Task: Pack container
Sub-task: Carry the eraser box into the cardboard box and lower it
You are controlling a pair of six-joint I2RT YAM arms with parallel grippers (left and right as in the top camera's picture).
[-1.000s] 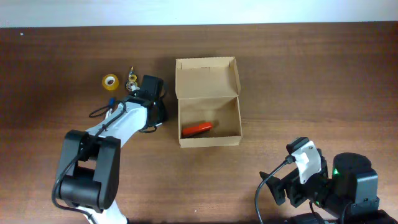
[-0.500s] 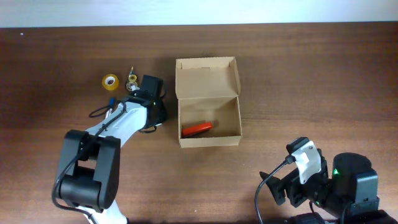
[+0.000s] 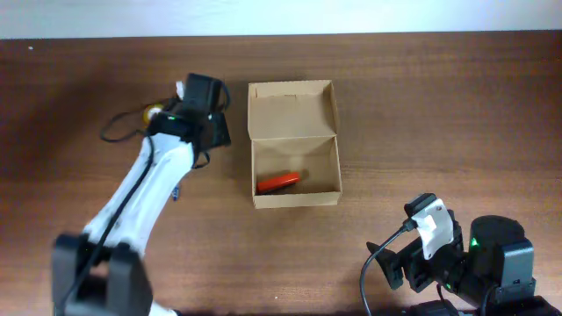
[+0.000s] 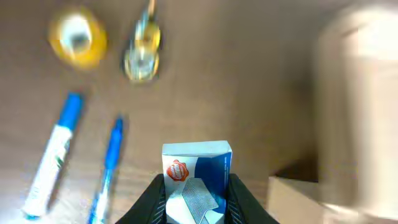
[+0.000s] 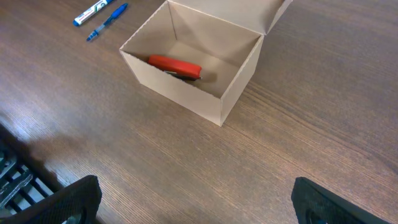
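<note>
The container is a tan cardboard box with its flap lid standing open; a red stapler lies inside it. The right wrist view shows the container and the stapler too. My left gripper is shut on a small blue and white box, lifted above the table left of the container. From overhead the left gripper sits near the lid's left side. At the near right, my right gripper stands wide open over bare wood.
Under the left gripper lie a yellow tape roll, a small yellowish metal item, a blue marker and a blue pen. In the right wrist view the marker and pen are left of the container.
The left arm has risen from the table and swung toward the back, carrying the small blue and white box. The right arm has not moved.
</note>
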